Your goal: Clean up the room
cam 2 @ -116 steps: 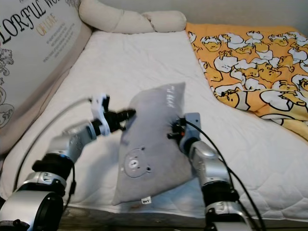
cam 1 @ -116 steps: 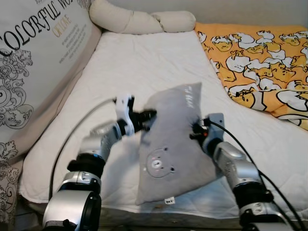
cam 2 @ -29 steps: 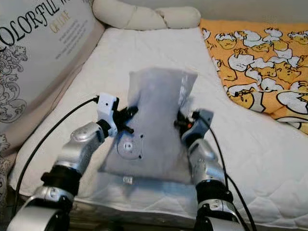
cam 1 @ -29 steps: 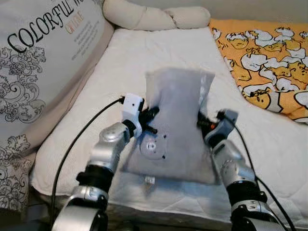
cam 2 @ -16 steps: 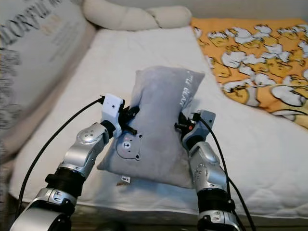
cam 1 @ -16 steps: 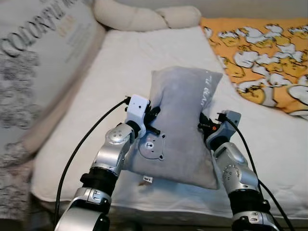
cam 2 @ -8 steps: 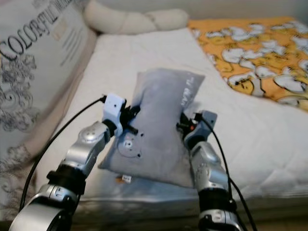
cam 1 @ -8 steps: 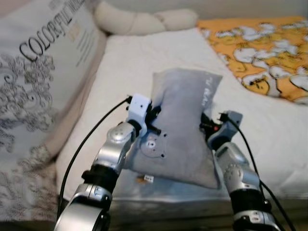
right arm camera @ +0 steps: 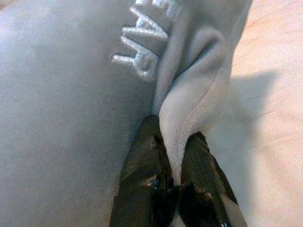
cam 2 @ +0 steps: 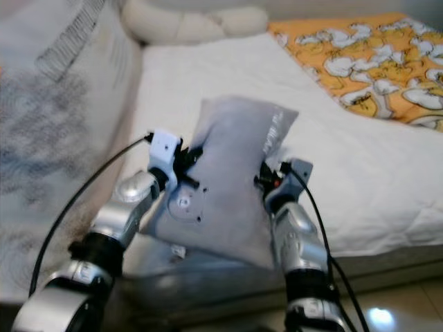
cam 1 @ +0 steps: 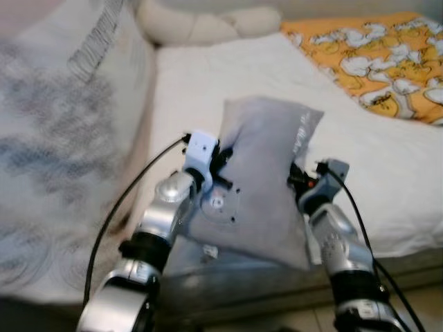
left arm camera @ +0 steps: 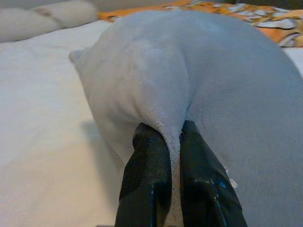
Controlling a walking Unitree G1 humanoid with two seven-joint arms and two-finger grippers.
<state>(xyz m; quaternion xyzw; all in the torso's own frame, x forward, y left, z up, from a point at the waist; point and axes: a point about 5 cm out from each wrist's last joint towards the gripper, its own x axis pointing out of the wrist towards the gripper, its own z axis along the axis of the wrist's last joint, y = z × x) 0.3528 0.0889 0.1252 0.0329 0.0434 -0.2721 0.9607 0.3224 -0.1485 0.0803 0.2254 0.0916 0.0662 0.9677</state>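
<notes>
A grey pillow (cam 1: pixel 261 176) with a small bear patch and white stitched lettering hangs lifted above the bed's near edge, held from both sides. My left gripper (cam 1: pixel 223 153) is shut on its left edge, and the wrist view shows a fold of grey fabric (left arm camera: pixel 173 137) pinched between the two black fingers. On the opposite side my right gripper (cam 1: pixel 296 181) is shut on the pillow's right seam (right arm camera: pixel 177 118), just below the lettering (right arm camera: pixel 142 42).
A white mattress (cam 1: pixel 228 76) stretches ahead. Over its far right lies an orange blanket (cam 1: pixel 374 48) with a duck print. A cream bolster (cam 1: pixel 201 24) lies along the back. A large printed cushion (cam 1: pixel 62 138), blurred, stands at the left. Floor (cam 2: pixel 387 304) shows at the bottom right.
The whole picture has shifted and blurred, so the camera moved; floor now shows at the lower right. Both grippers keep their hold on the pillow.
</notes>
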